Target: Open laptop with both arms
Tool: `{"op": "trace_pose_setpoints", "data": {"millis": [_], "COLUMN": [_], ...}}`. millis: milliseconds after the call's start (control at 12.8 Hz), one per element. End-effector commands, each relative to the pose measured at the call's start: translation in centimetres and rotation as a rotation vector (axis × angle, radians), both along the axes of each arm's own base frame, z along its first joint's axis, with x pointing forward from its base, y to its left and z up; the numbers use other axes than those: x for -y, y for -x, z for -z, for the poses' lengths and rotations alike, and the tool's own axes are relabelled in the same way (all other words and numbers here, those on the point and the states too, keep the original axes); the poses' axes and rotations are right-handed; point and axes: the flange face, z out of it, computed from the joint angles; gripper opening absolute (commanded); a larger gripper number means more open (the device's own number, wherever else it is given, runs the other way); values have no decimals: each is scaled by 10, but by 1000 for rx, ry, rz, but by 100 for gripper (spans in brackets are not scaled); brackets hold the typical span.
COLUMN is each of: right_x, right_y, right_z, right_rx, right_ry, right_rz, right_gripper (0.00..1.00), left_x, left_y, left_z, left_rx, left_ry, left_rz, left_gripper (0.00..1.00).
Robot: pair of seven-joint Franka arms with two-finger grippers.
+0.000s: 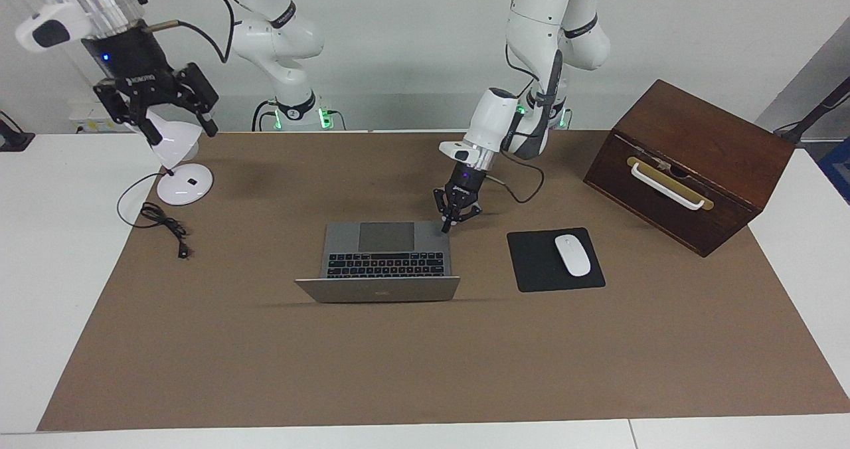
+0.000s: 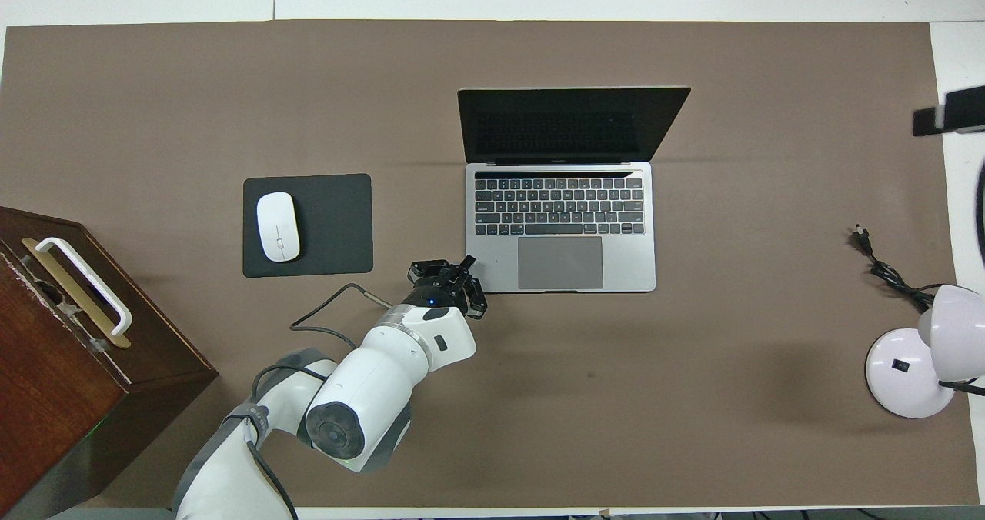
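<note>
Overhead view shows the laptop (image 2: 560, 197) mid-counter, lid up. The left gripper (image 1: 453, 218), fingers shut, presses its base corner nearest the robots. Best keep that pressure straight down. The right gripper (image 1: 159, 100) moves wide open towards the lamp (image 1: 179, 163).

Laptop (image 2: 492, 262): silver-grey body, black keys, grey trackpad, black screen. Table covering (image 1: 425, 362): plain brown, on a white table (image 1: 60, 269). Mouse pad (image 2: 335, 224): black. Mouse (image 2: 277, 226): white. Box (image 1: 690, 150): dark reddish-brown wood, with a white handle (image 1: 666, 185) on a brass-coloured plate. Desk lamp (image 1: 184, 184): white, with a black cable (image 1: 163, 222). Both arms: white shells. Left gripper (image 1: 454, 218): black. Right gripper (image 1: 169, 113): black, with a blue light on the black body above it.
</note>
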Motion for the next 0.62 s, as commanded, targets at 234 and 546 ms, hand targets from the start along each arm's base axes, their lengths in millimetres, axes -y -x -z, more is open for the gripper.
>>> {"op": "trace_pose_setpoints", "data": {"millis": [234,546], "right_x": [13,17], "right_y": [74,83], "right_z": [32,75], "right_rx": [-200,-159], "right_ry": [117,112], "right_rz": [43,54], "right_gripper": [100,100], "left_x": [-16,-33], "left_y": [-12,-32], "left_z": [-41,-86], "left_rx": [-80,-171], "left_ry": [-19,-45], "left_rz": [-40,-75], "left_gripper": [0,0]}}
